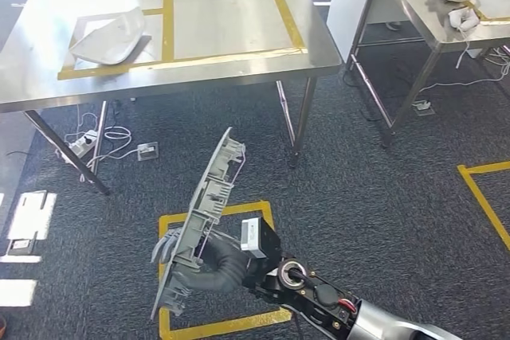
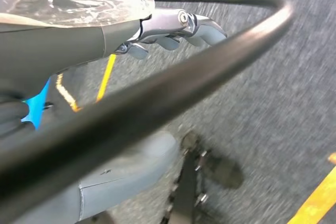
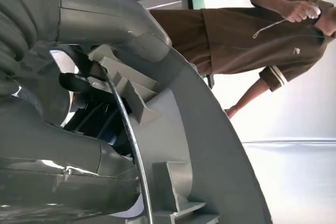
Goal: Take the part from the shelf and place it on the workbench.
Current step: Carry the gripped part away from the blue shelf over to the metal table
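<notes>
Carrying: we hold the part (image 1: 204, 212), a long grey ribbed plastic panel, in our right hand (image 1: 207, 264) at the near centre of the head view, tilted steeply on edge above the floor.
Right hand: the fingers are wrapped round the lower end of the part, the thumb on its ribbed side; the right wrist view shows the thumb (image 3: 107, 22) lying over the moulded ribs and a thin wire running across them.
Left hand: seen in the left wrist view, the left hand (image 2: 178, 30) hangs over the carpet with its fingers lying fairly straight and close together and nothing in them; a black cable (image 2: 166, 93) crosses in front of it.
Floor below: a yellow taped square (image 1: 217, 276) on the dark carpet lies under the part, just near of the workbench.
Workbench: the steel workbench (image 1: 241, 69) stands far of us, well apart from the part, with a yellow taped frame (image 1: 231, 17) marked on its top.
On the bench: another pale grey part (image 1: 111, 37) already lies at the far left, inside the smaller taped area.
Far right: a second table (image 1: 415, 5) carries some dark and white objects we cannot identify.
Person: a person (image 3: 257, 35) in a brown top stands beyond the part in the right wrist view.
Progress: we judge the pick from the shelf done, since the part is in hand; what is left is closing on the workbench, laying the part down on its top and letting go.
</notes>
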